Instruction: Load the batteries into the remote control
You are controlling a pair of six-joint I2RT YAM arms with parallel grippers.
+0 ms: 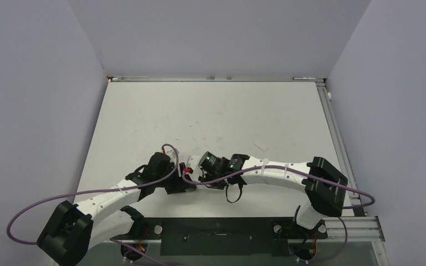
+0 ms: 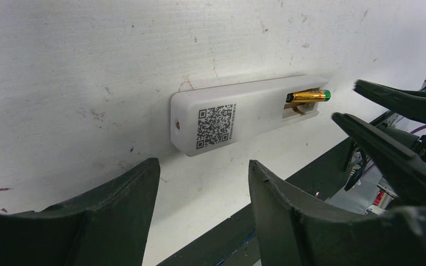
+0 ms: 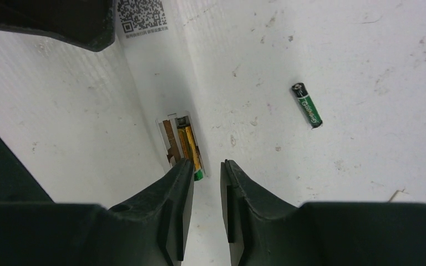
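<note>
The white remote control [image 2: 238, 116] lies back-up on the table, with a QR label near one end. A yellow-gold battery [image 2: 308, 96] sits in the open compartment at its end, its green tip poking past the edge. It also shows in the right wrist view [image 3: 189, 147]. The dark green battery [image 3: 307, 105] lies loose on the table, apart from the remote. My right gripper [image 3: 206, 162] is slightly open and empty, its tips at the compartment end. My left gripper [image 2: 202, 163] is open and empty, just short of the remote's label end. In the top view both grippers [image 1: 191, 178] hide the remote.
The black base rail [image 1: 216, 230] runs along the table's near edge, close in front of the remote. A small pale scrap [image 1: 260, 146] lies on the table beyond the right arm. Walls enclose the table on three sides.
</note>
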